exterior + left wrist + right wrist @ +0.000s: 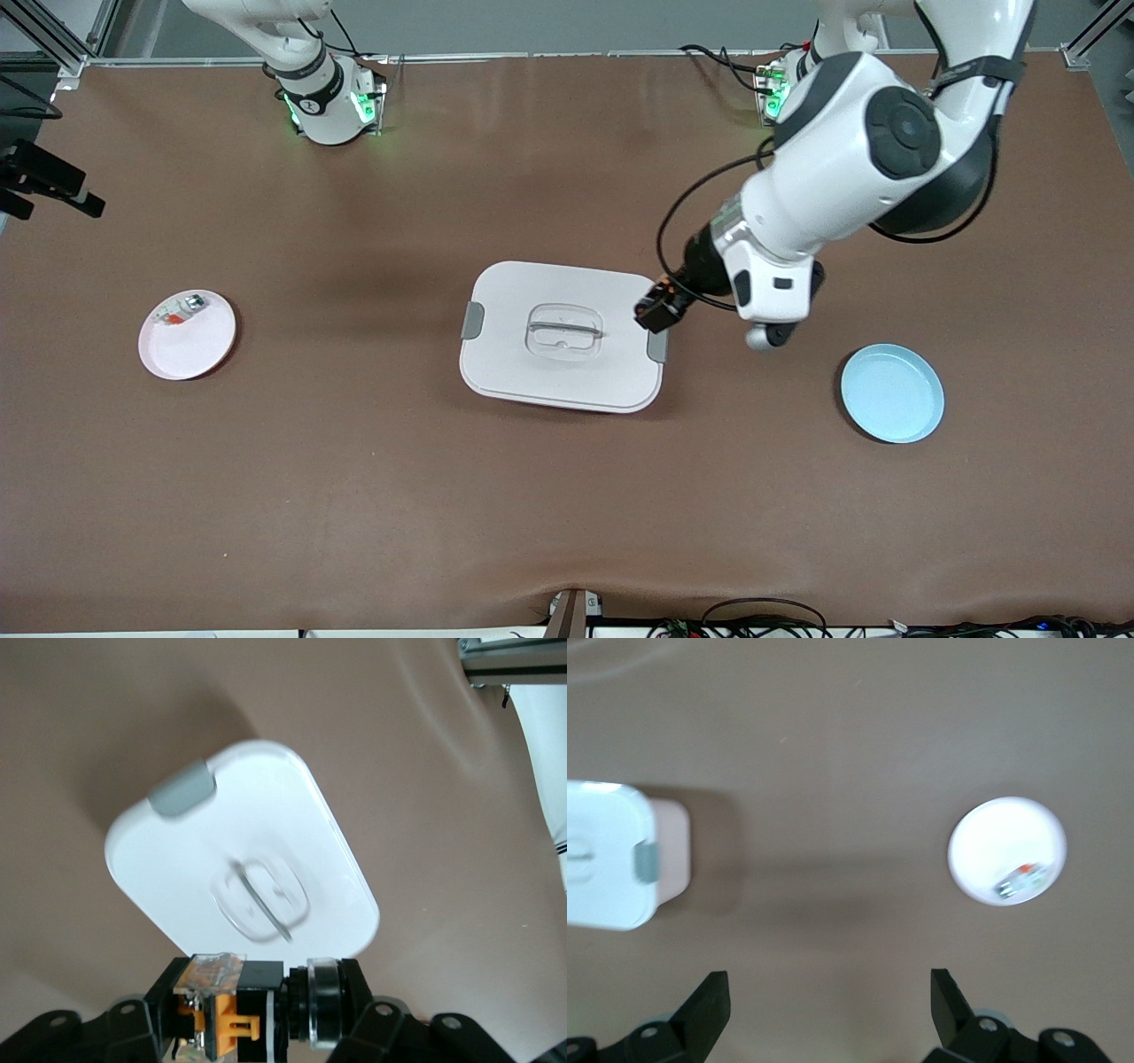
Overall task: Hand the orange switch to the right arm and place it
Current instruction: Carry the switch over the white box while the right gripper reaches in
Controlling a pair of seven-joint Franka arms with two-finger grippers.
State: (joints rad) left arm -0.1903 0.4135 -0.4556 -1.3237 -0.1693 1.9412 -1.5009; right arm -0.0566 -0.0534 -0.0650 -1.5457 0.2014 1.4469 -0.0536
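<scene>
The orange switch (662, 302), a stubby black part with orange bits, is clamped between the fingers of my left gripper (658, 309). It is held in the air over the edge of a white lidded box (514, 363) at the left arm's end. The left wrist view shows the switch (239, 1014) in the shut gripper (257, 1017), above the box lid (221, 842). My right gripper (828, 1001) is open and empty, high over bare table. Its fingers show at the far left edge of the front view; the right arm's base (319, 93) shows there too.
A pink plate (199, 350) toward the right arm's end holds a whitish-silver small part (182, 310); both show in the right wrist view (992, 837), (1019, 879). A blue empty plate (892, 392) lies toward the left arm's end. The box also shows in the right wrist view (602, 868).
</scene>
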